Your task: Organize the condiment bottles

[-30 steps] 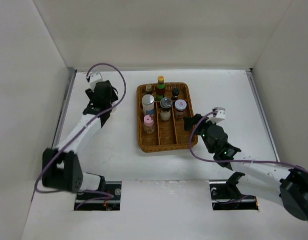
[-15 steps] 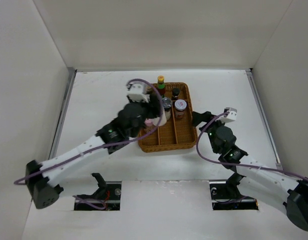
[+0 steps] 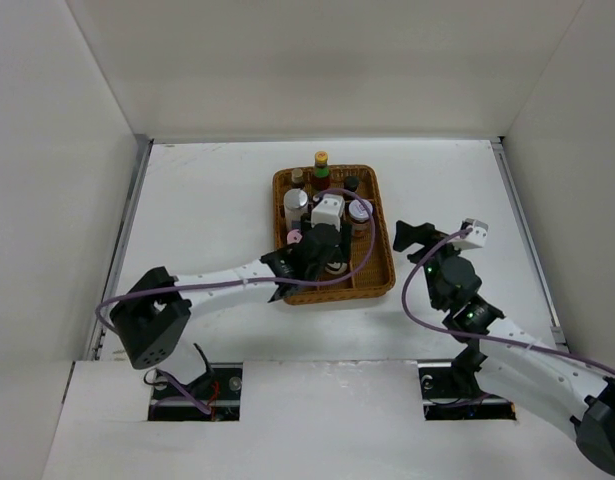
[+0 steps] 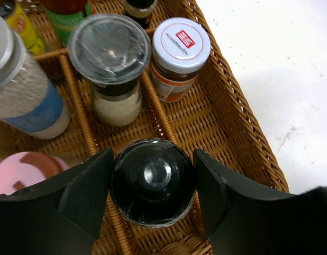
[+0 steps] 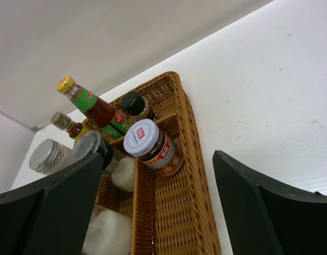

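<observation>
Nearest the arm bases, the left pincer (image 4: 152,159) reaches across from the left over the near half of the wicker tray (image 3: 383,282). Its two fingers are closed against opposite sides of the black-capped bottle (image 4: 152,183). The bottle stands upright with its long axis vertical, so the left wrist view sees it end-on and shows only the cap. The cap lies over the middle lane. Its base is hidden, so whether it rests on the wicker or hangs above it cannot be told. Any placing would probably be a straight lowering. The right pincer (image 3: 405,238) is spread wide and holds nothing. It sits just beside the tray's right rim, apart from every bottle, so the left arm is the nearer one. A pink-capped jar (image 4: 13,172) stands close on the held bottle's left. Beyond it are a silver-capped bottle (image 4: 22,93), a clear-lidded grinder (image 4: 110,48) and a red-and-white-capped jar (image 4: 180,42). At the far rim stands a tall yellow-capped bottle (image 5: 65,84). Bare wicker shows in the near part of the right lane. The white surface (image 3: 207,200) extends around the tray to plain white walls (image 3: 317,70).
</observation>
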`<act>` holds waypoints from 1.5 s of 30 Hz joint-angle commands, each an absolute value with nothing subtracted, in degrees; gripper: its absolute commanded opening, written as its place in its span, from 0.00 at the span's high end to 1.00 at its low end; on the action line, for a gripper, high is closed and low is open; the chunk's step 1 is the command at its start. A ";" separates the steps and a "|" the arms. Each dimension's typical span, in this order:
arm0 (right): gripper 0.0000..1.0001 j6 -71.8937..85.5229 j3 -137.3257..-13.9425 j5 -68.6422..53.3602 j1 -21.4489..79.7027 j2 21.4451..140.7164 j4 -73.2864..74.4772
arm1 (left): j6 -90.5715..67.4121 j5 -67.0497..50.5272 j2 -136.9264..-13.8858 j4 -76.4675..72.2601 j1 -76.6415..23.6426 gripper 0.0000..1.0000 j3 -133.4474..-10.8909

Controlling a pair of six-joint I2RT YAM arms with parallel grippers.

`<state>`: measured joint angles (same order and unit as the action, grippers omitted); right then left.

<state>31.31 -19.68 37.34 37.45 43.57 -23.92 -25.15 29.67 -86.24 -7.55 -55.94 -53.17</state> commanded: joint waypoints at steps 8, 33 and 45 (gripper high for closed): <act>0.09 31.55 -18.90 38.67 36.17 43.68 -24.70 | -27.07 34.53 -90.35 -16.88 -58.66 0.46 -51.85; 0.00 31.90 -20.30 38.76 36.60 51.06 -26.36 | -35.83 41.86 -53.00 5.15 -26.37 0.00 -37.80; 0.00 32.08 -19.95 39.11 37.48 52.12 -28.04 | -41.31 27.33 -52.46 9.67 -16.74 0.00 -34.62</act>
<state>31.53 -19.64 37.93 36.88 52.23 -24.58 -39.70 29.26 -53.04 10.96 -15.57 -32.51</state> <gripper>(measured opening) 0.998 0.997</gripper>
